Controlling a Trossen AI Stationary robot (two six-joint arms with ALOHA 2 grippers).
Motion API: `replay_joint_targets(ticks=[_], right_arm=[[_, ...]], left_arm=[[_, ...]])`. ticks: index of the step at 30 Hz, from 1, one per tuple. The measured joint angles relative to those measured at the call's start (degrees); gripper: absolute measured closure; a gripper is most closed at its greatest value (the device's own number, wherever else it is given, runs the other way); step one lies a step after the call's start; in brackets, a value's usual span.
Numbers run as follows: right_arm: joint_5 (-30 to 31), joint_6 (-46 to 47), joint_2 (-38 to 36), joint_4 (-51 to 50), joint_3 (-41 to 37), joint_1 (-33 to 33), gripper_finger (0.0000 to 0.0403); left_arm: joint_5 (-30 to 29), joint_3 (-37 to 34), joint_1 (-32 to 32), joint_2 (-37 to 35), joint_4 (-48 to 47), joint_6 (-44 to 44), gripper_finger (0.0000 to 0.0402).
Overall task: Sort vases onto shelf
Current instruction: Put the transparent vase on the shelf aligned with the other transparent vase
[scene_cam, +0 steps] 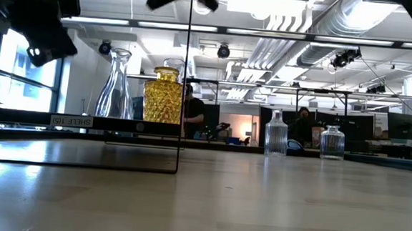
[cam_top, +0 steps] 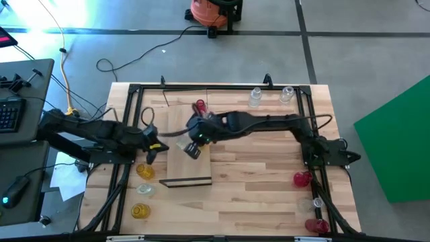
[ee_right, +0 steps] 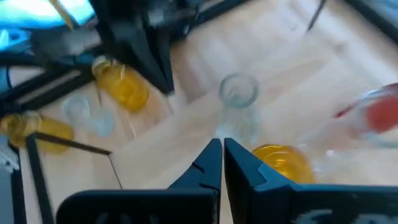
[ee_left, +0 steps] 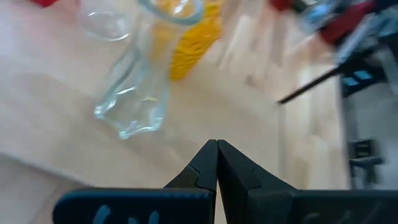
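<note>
Both claws are pinched shut and empty, the right claw (cam_top: 194, 149) hanging above the shelf (cam_top: 176, 162) and the left claw (cam_top: 152, 152) beside it, probably between vase (cam_top: 144, 171) pickups.

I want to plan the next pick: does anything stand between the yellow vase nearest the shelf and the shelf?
Nothing visible does. The yellow vase stands just off the left edge of the shelf, with bare table between them. The left gripper, fingers shut, is right by the vase.

Vases (cam_top: 199, 106) on shelf (cam_top: 178, 161)
</note>
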Motion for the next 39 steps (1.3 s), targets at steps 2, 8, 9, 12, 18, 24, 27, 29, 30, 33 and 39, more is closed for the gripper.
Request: replay_joint_targets(ticks=[2,8,9,12,18,24,27,29,30,33,39], right_arm=[[1.54,-0.17,-2.01,-0.95,0.06,-0.33,0.0403],[5.73,-1.57,-6.78,-5.19,0.08,-0.47,0.0403],[6.20,-1.66,-7.45,-5.88,0.08,-0.47,0.0403],[7.76,-2.17,-8.60,-8.29,0.03,-0.44,0.0403],[9.55,-3.89,-9.91,-11.83,0.01,-0.54,0.0403],[9.75,-5.99,-10.03,-14.61,0.01,-0.93,0.0403],[9.75,-7.23,-10.03,-14.69,0.01,-1.28,0.0403],[9.73,-7.73,-10.03,-14.69,0.01,-1.52,0.0403],[9.73,-7.81,-10.03,-14.69,0.01,-1.65,0.0403],[9.34,-8.80,-10.03,-14.69,0.02,-1.91,0.0403],[9.14,-9.24,-10.03,-14.69,0.01,-1.89,0.0403]], left_arm=[[-1.22,-0.02,0.28,2.29,0.33,0.54,0.0401],[-3.23,-0.07,3.15,9.32,3.36,2.58,0.0401],[-3.36,-0.07,3.95,10.32,4.20,2.60,0.0401],[-2.21,-0.07,6.29,13.12,8.15,3.66,0.0401],[1.16,-0.07,10.81,17.74,14.29,4.86,0.0401],[1.74,-0.07,13.66,18.56,15.72,4.80,0.0401],[2.11,-0.07,15.21,18.56,16.76,4.86,0.0401],[2.11,-0.07,16.38,18.56,17.24,4.86,0.0401],[2.12,-0.07,16.92,18.56,17.53,4.86,0.0401],[2.65,-0.07,18.32,18.56,18.08,4.46,0.0401],[8.74,-0.07,17.47,18.56,17.85,0.29,0.0401]])
